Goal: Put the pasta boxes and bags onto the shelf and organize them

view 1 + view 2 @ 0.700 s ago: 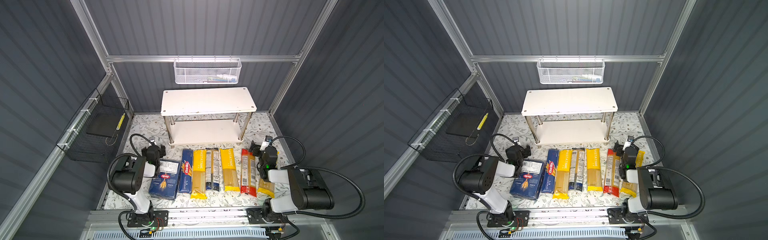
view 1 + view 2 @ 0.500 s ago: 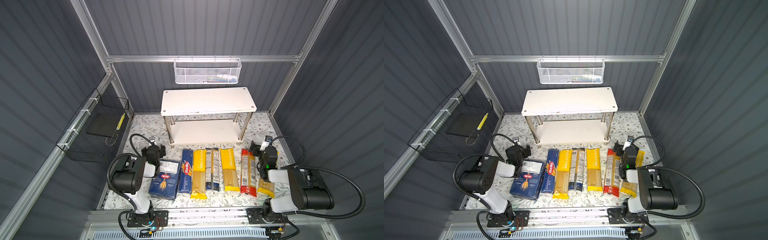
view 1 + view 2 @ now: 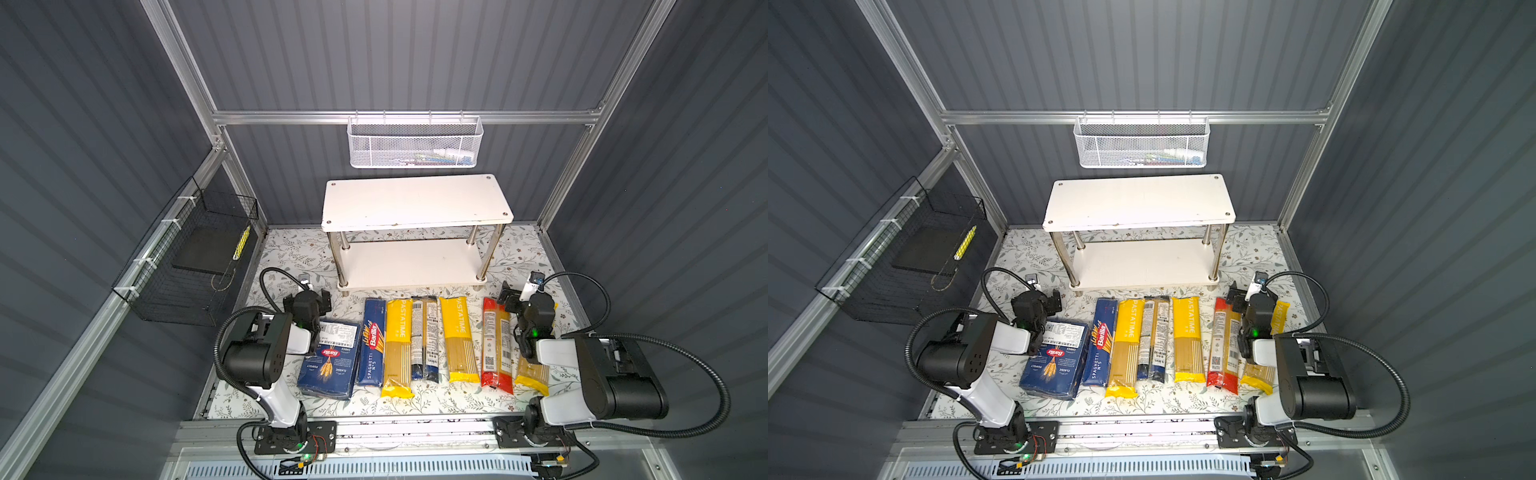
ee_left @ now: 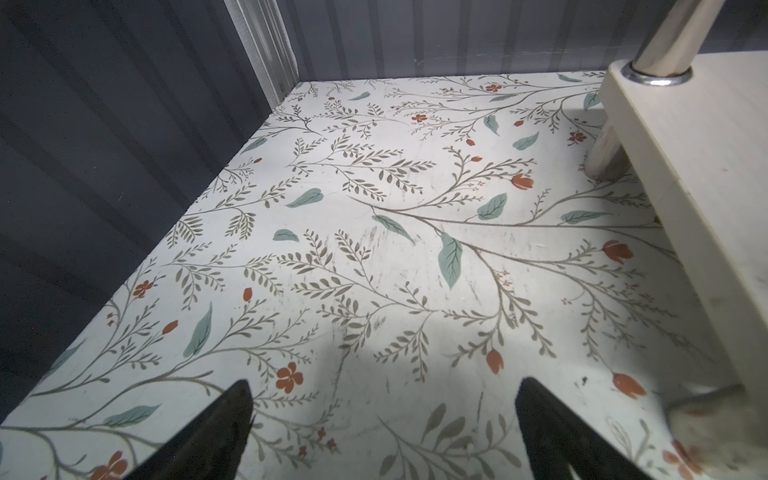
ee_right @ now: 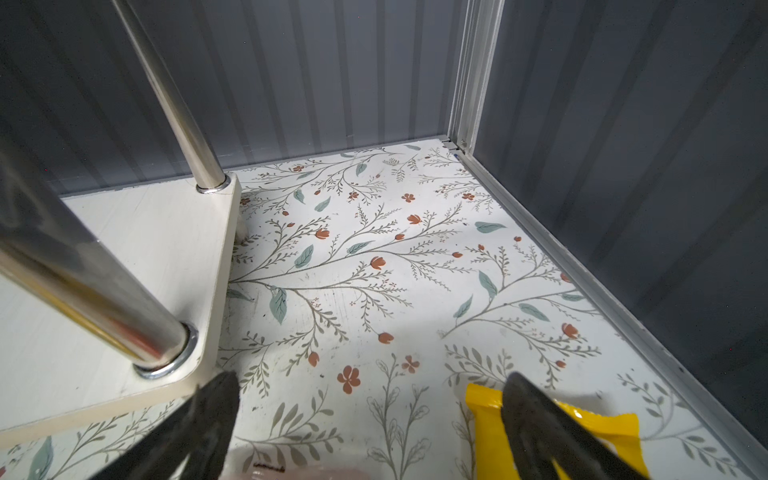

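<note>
- Seven packs lie flat in a row on the floral mat, just in front of the shelf. Both of its boards are bare, so I judge that nothing has been shelved yet.
- From the left in a top view the row runs: wide blue box, narrow blue box, yellow bag, navy-ended bag, second yellow bag, red-ended bag, and third yellow bag, partly under the right arm.
- The left gripper has its jaws apart and empty. It sits low over bare mat by the wide box's far end, near a corner of the shelf.
- The right gripper is also spread wide and empty, with one finger above the end of the third yellow bag.
- The side-by-side layout probably lets each pack be taken singly, but neighbours touch or nearly touch, so fingers have little room.
- The chrome posts and the overhanging top board narrow the way onto the lower board.
- The white mesh basket and black wire basket hang on the walls, well apart from the row.
</note>
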`<state>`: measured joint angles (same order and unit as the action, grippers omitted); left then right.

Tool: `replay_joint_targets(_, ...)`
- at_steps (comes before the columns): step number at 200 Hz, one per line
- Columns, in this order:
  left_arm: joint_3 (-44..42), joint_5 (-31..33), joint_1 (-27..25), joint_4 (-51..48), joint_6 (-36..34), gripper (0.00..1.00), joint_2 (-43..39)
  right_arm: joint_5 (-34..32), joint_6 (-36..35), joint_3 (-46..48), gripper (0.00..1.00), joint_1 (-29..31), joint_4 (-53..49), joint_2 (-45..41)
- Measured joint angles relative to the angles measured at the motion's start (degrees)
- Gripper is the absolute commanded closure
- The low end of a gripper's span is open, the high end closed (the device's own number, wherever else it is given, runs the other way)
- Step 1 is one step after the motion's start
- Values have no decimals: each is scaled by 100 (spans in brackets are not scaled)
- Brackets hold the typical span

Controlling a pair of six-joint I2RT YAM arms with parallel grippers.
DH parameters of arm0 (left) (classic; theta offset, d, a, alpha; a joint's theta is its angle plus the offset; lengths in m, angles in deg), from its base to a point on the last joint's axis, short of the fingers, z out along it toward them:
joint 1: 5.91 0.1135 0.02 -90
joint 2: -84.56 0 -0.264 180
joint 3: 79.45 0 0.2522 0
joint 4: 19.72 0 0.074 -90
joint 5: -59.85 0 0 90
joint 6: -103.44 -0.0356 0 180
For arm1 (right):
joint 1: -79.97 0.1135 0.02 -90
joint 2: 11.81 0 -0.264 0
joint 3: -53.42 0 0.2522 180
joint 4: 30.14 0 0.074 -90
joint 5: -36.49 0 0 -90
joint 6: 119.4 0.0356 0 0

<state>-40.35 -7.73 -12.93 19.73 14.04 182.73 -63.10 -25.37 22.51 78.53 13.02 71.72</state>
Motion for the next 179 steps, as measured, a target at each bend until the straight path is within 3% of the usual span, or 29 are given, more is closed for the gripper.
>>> replay_joint_targets(179, 42, -57, 0, -205, -17, 0, -85, 247, 2, -2, 1, -105, -87, 0)
